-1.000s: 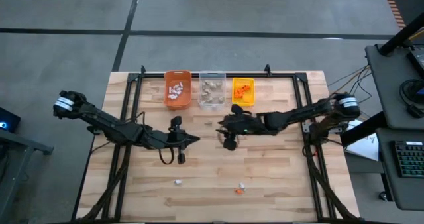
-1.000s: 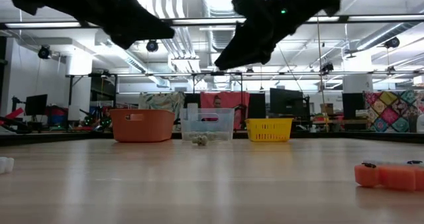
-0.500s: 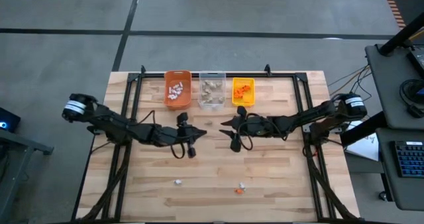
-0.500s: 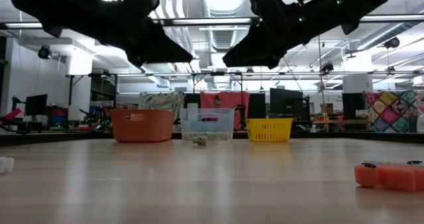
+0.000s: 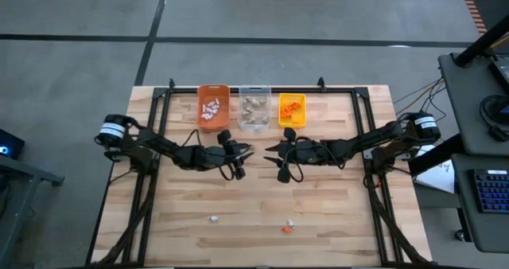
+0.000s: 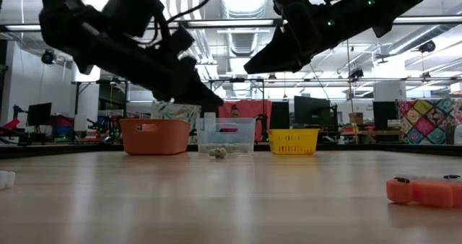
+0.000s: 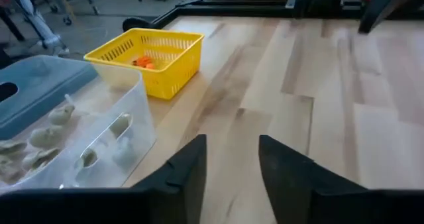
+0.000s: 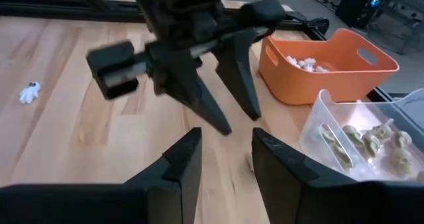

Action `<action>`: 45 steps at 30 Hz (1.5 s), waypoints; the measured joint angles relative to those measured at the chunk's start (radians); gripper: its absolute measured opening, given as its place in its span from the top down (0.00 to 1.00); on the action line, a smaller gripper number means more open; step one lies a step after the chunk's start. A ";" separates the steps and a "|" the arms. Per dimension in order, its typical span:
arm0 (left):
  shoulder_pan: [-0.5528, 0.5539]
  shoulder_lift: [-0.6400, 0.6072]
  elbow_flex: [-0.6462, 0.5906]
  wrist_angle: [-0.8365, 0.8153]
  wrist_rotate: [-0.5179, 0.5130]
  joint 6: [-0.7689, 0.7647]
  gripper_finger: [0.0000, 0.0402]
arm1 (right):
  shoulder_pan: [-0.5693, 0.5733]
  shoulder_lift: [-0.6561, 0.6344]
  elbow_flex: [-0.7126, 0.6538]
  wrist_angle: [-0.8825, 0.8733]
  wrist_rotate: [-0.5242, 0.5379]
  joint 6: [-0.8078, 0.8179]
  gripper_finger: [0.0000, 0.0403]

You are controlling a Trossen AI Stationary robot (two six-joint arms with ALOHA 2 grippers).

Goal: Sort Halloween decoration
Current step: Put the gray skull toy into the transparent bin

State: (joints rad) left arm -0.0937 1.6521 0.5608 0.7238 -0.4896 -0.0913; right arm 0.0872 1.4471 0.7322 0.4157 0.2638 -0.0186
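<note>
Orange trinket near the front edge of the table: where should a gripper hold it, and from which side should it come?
Probably from straight above, fingers closing across the body of the orange trinket. It lies low on the table, wider than tall, so a sideways approach finds little to catch. A white trinket lies close beside it; keep the fingers off that one.
</note>
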 joint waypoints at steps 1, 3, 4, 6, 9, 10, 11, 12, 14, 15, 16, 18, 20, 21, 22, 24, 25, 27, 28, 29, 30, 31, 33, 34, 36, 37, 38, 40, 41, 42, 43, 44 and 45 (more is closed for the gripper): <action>0.005 0.021 0.000 0.025 0.000 0.018 0.69 | 0.000 0.000 0.000 -0.002 0.000 -0.001 0.70; 0.017 0.059 0.000 0.057 0.000 0.045 0.64 | 0.000 0.000 0.000 -0.006 0.000 0.000 0.71; 0.026 0.077 0.000 0.074 0.001 0.051 0.62 | 0.000 0.000 0.000 -0.010 0.000 0.000 0.71; 0.049 0.113 0.000 0.106 0.000 0.055 0.59 | 0.000 0.000 0.000 -0.017 0.000 0.000 0.71; 0.076 0.162 0.001 0.143 0.000 0.056 0.57 | 0.000 0.000 0.000 -0.017 0.000 0.001 0.71; 0.081 0.175 0.003 0.152 0.001 0.056 0.57 | 0.000 0.000 0.000 -0.017 0.000 0.003 0.71; 0.085 0.187 0.007 0.159 0.001 0.056 0.57 | 0.000 0.000 0.000 -0.018 0.000 0.004 0.71; 0.090 0.199 0.015 0.163 0.001 0.056 0.57 | 0.000 0.000 0.000 -0.019 0.000 0.006 0.71; 0.093 0.220 0.026 0.164 0.001 0.056 0.57 | 0.000 0.000 0.000 -0.019 0.000 0.010 0.71; 0.094 0.234 0.034 0.164 0.001 0.056 0.57 | 0.000 0.000 0.000 -0.019 0.000 0.013 0.71; 0.095 0.244 0.041 0.163 0.001 0.057 0.58 | 0.000 0.000 0.000 -0.020 0.000 0.019 0.71; 0.097 0.264 0.051 0.162 0.001 0.061 0.58 | 0.000 0.000 0.000 -0.021 0.000 0.019 0.71; 0.099 0.282 0.057 0.160 0.002 0.065 0.58 | 0.000 0.000 0.000 -0.023 0.000 0.023 0.71; 0.101 0.288 0.057 0.156 0.002 0.064 0.58 | 0.000 0.000 0.000 -0.024 0.000 0.027 0.71; 0.103 0.294 0.059 0.155 0.002 0.064 0.58 | 0.000 0.000 0.000 -0.028 0.000 0.030 0.71; 0.108 0.304 0.062 0.159 0.002 0.063 0.58 | 0.000 0.000 0.000 -0.039 0.000 0.036 0.71; 0.110 0.309 0.062 0.159 0.002 0.059 0.58 | 0.000 0.000 -0.001 -0.046 0.000 0.041 0.72; 0.116 0.325 0.062 0.159 0.002 0.049 0.58 | 0.000 0.000 -0.001 -0.053 0.000 0.045 0.72; 0.118 0.331 0.061 0.155 0.002 0.045 0.58 | 0.000 0.000 -0.001 -0.054 0.000 0.045 0.72; 0.120 0.338 0.061 0.157 0.002 0.042 0.58 | 0.000 0.000 -0.001 -0.054 0.000 0.045 0.72; 0.122 0.342 0.062 0.159 0.002 0.039 0.58 | 0.000 0.000 -0.001 -0.054 0.000 0.045 0.72; 0.123 0.346 0.062 0.159 0.002 0.037 0.58 | 0.000 0.000 -0.001 -0.054 0.000 0.045 0.72; 0.122 0.352 0.062 0.158 0.002 0.035 0.58 | 0.000 0.000 -0.001 -0.054 0.000 0.045 0.72; 0.122 0.353 0.062 0.158 0.002 0.034 0.58 | 0.000 0.000 -0.001 -0.054 0.000 0.045 0.72; 0.122 0.353 0.062 0.158 0.003 0.031 0.59 | 0.000 0.000 -0.001 -0.054 0.000 0.045 0.72; 0.122 0.353 0.062 0.158 0.002 0.030 0.60 | 0.000 0.000 -0.001 -0.054 0.000 0.045 0.72; 0.122 0.353 0.062 0.158 0.002 0.030 0.60 | 0.000 0.000 -0.001 -0.054 0.000 0.045 0.73; 0.122 0.353 0.062 0.158 0.002 0.030 0.63 | 0.000 0.000 -0.001 -0.054 0.000 0.048 0.74; 0.122 0.353 0.062 0.158 0.003 0.030 0.64 | 0.000 0.000 -0.001 -0.054 0.000 0.051 0.74; 0.122 0.353 0.062 0.158 0.002 0.030 0.66 | 0.000 0.000 -0.001 -0.054 0.000 0.053 0.74; 0.122 0.353 0.062 0.158 0.002 0.030 0.68 | 0.000 0.000 -0.001 -0.054 0.000 0.053 0.74; 0.122 0.353 0.062 0.158 0.002 0.030 0.69 | 0.000 0.000 -0.001 -0.054 0.000 0.055 0.75; 0.122 0.353 0.061 0.158 0.002 0.030 0.71 | 0.000 0.000 -0.001 -0.054 0.000 0.058 0.75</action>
State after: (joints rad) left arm 0.0280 2.0052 0.6220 0.8814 -0.4873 -0.0612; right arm 0.0868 1.4472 0.7311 0.3618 0.2634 0.0391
